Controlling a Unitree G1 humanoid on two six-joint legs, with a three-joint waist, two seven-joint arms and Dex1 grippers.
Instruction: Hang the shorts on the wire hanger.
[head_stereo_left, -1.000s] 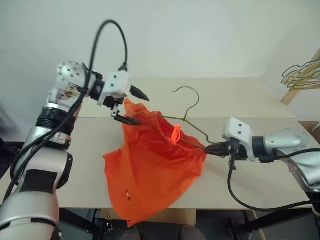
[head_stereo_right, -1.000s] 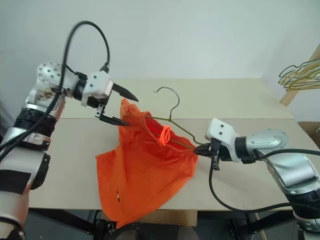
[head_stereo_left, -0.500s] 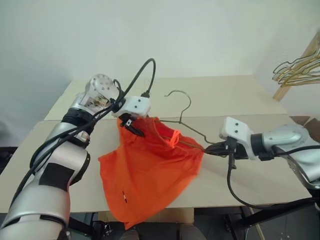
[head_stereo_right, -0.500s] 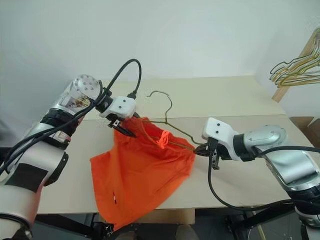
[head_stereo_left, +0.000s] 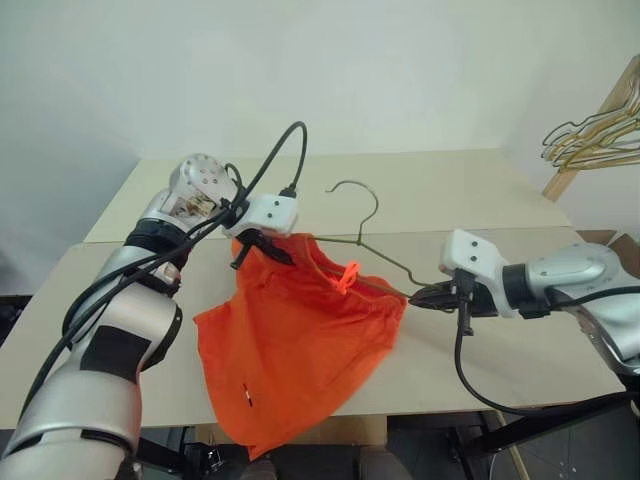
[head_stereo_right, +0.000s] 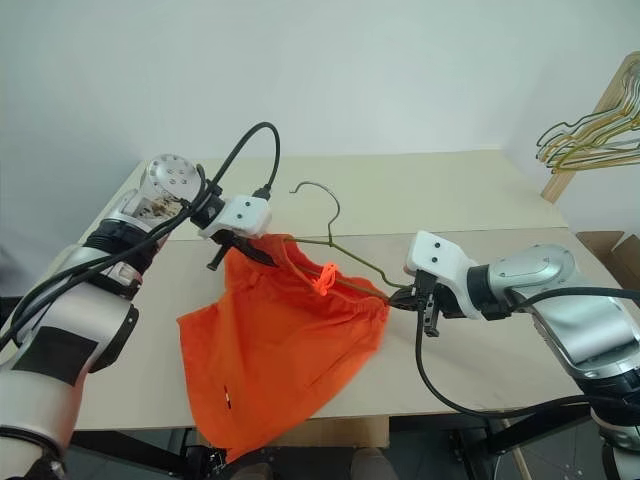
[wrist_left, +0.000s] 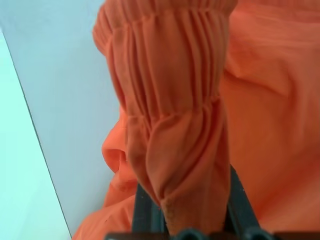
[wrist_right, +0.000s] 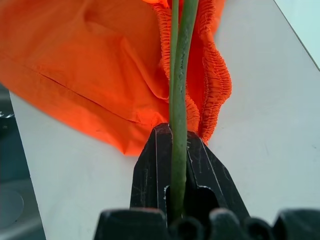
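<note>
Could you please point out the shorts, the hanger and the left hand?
shorts (head_stereo_left: 290, 350): left eye view, middle of the fabric.
hanger (head_stereo_left: 372, 204): left eye view, curved hook.
left hand (head_stereo_left: 283, 256): left eye view, fingertips at the waistband.

Two head cameras look forward and down at the counter (head_stereo_left: 480, 190), sharing nearly the same scene. Each wrist camera sits very close to the orange shorts (wrist_left: 175, 100), looking along its own pincer's fingers.

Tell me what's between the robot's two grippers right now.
In the left eye view, the left gripper pinches the shorts at the waistband, and the right gripper clamps the wire hanger. The gathered waistband, strung along the hanger's wire, spans the stretch between them.
</note>
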